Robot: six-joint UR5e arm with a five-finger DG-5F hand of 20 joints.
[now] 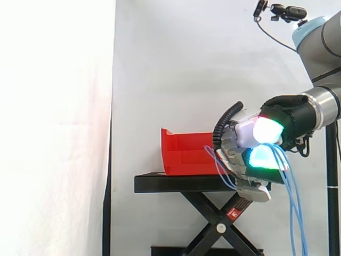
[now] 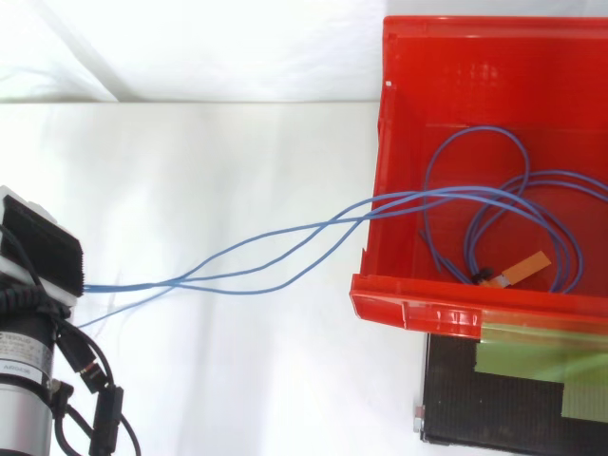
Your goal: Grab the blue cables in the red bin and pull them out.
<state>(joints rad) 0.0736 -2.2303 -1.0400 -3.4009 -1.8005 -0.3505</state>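
Note:
Several thin blue cables (image 2: 133,284) run from the red bin (image 2: 408,309) across the white surface to my hand (image 2: 43,256) at the left edge. Inside the bin they lie in loose loops beside a small orange tag (image 2: 521,269). They cross the bin's left wall in a stretched bundle. In the side view my hand (image 1: 240,136) hangs to the right of the red bin (image 1: 184,154), fingers curled with white and green pads glowing, shut on the blue cables (image 1: 292,213). Their free ends hang down below the hand.
The bin sits on a black scissor stand (image 1: 176,183). From above, the stand's top (image 2: 494,399) carries strips of green tape below the bin. A white curtain hangs behind.

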